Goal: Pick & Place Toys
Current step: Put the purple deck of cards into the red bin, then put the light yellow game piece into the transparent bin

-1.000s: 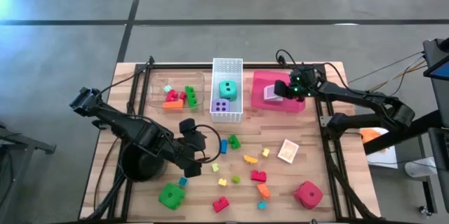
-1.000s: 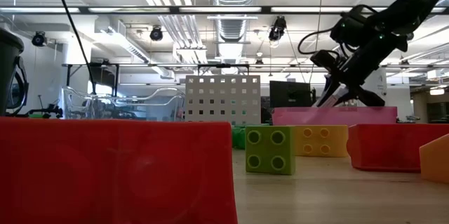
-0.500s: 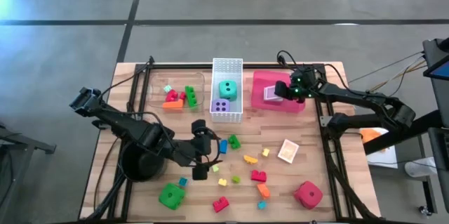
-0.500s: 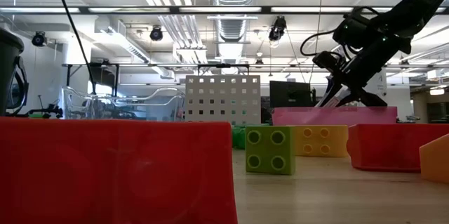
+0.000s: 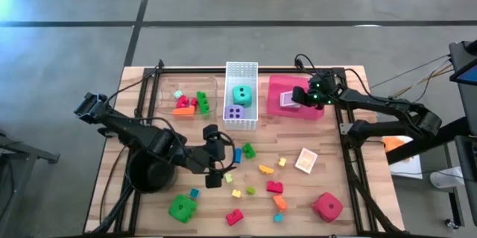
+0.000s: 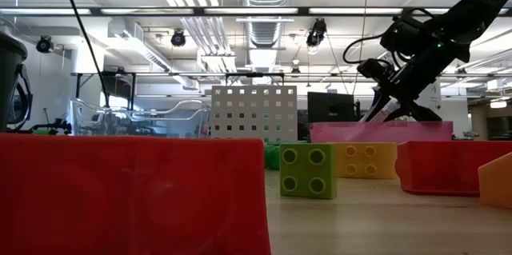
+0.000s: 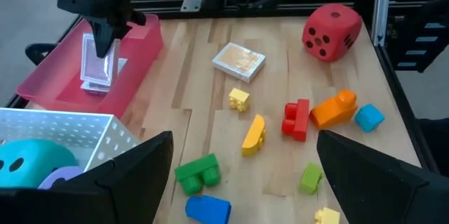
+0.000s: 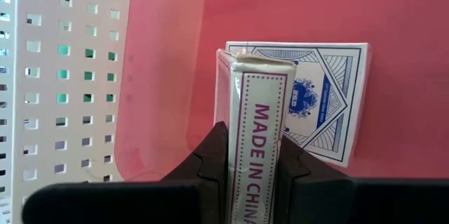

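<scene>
My right gripper [image 5: 292, 98] is over the pink tray [image 5: 314, 111] at the far right, shut on a card pack [image 8: 258, 104]. A second card pack [image 8: 323, 104] lies flat on the tray floor. My left gripper [image 5: 221, 157] hangs open above the table's middle, with nothing between its fingers. Beyond it, loose bricks lie on the wood, among them a green one [image 7: 198, 170] and a blue one [image 7: 208, 208]. A third card pack [image 5: 306, 160], a red die [image 5: 327, 207] and a green die [image 5: 181, 208] rest on the table. A teal die [image 5: 241, 94] and a purple die [image 5: 235, 113] sit in the white basket [image 5: 241, 70]. My right gripper pinches the card pack between its two fingers, one on each broad face [image 8: 235, 147], with the printed narrow side toward the wrist camera. The fingers slant down into the tray from the table's right. The pack stands on edge below them [image 7: 97, 66]. Whether its lower end touches the tray, I cannot tell.
A clear box [image 5: 186, 92] with several bricks stands left of the basket. A round black pot [image 5: 149, 172] sits under my left arm. Small bricks are scattered across the near middle [image 5: 274, 187]. Bare wood lies between the tray and the red die.
My left gripper has swung a little toward the table's right, toward the loose bricks, and has tipped up; it stays open. My right gripper has kept still with the card pack over the tray.
</scene>
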Controlling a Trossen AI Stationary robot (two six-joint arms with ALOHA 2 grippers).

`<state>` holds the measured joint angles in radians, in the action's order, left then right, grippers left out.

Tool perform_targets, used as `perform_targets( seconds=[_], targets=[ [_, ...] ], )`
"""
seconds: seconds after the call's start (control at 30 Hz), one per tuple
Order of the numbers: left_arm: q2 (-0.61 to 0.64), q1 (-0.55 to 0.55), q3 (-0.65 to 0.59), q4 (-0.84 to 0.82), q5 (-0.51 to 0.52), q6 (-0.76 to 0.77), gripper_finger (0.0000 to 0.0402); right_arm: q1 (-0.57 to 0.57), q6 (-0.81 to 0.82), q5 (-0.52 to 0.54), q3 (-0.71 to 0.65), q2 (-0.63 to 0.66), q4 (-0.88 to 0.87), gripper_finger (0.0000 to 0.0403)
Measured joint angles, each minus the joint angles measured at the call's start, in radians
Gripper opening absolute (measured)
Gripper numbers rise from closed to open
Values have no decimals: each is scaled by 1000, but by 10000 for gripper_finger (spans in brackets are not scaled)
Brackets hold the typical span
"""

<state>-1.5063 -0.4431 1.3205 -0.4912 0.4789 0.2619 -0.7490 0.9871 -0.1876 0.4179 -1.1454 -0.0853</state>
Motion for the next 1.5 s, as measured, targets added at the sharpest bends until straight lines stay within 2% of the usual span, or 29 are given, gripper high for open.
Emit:
perform_targets(
  seconds=[0.2,0.47,0.6,0.97,1.07,1.23,1.5],
  targets=[
    [0,0,-1,-9,0,0,351,0,-3,3,0,-1,0,48],
    [0,0,-1,-10,0,8,351,1,-3,8,-4,-5,-23,189],
    [0,0,-1,-17,-1,9,351,0,-2,8,-4,-4,-20,221],
    [0,0,-1,-33,-1,27,351,0,30,33,28,-3,-30,230],
    [0,0,-1,-33,-1,27,351,0,19,39,70,-2,-122,230],
    [0,0,-1,-33,-1,30,351,1,-43,136,148,-2,-359,231],
    [0,0,-1,-34,-1,30,351,7,-48,141,184,-2,-375,231]
  ],
)
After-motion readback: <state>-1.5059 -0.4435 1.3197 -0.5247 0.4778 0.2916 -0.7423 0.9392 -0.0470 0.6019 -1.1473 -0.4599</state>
